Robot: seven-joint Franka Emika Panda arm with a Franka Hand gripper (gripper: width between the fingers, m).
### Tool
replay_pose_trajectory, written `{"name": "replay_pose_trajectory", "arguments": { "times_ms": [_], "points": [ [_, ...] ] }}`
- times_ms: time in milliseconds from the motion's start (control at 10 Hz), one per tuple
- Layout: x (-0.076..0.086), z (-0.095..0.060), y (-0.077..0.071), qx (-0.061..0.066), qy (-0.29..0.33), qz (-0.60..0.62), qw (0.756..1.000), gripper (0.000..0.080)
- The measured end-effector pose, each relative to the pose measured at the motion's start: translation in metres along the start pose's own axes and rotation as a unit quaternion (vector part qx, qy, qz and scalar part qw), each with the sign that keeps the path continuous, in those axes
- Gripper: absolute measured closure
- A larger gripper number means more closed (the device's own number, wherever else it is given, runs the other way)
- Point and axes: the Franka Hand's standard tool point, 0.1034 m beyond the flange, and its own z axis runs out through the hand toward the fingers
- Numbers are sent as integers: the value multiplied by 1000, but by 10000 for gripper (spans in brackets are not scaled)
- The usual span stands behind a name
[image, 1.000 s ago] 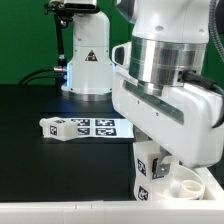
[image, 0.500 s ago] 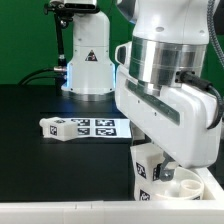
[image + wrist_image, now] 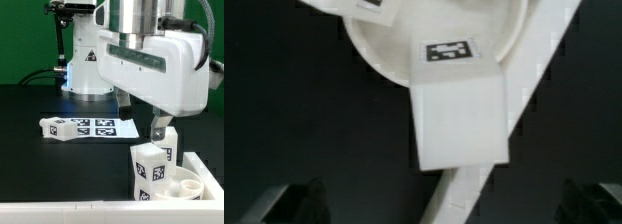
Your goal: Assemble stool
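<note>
The round white seat (image 3: 186, 186) lies at the exterior view's lower right. A chunky white leg (image 3: 150, 170) with black-and-white tags stands upright on its near-left part. My gripper (image 3: 160, 130) hangs just above and behind that leg, open and empty, with its dark fingers (image 3: 157, 128) clear of the leg. In the wrist view the leg (image 3: 459, 110) with its tag lies over the seat (image 3: 393, 55), and my gripper (image 3: 441, 206) stands wide open with a dark finger in each lower corner. A second leg (image 3: 55, 127) lies on its side at the left.
The marker board (image 3: 98, 127) lies on the black table beside the loose leg. A white bar (image 3: 70, 210) runs along the front edge and up the right side by the seat; it also crosses the wrist view (image 3: 523, 75). The robot base (image 3: 88, 60) stands at the back.
My gripper has let go of the upright leg and risen up and towards the exterior view's left. The leg stays standing on the seat.
</note>
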Motion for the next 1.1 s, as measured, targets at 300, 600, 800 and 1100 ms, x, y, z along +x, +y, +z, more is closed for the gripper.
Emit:
{"name": "replay_pose_trajectory", "arguments": {
  "times_ms": [300,600,800,1100],
  "points": [
    [4,1,2,12,2,-18,1000,151],
    [6,-6,53,27,-19,-103,994,151],
    [3,-6,61,25,-22,-154,988,151],
    [7,-3,63,28,-22,-280,959,151]
  ]
}}
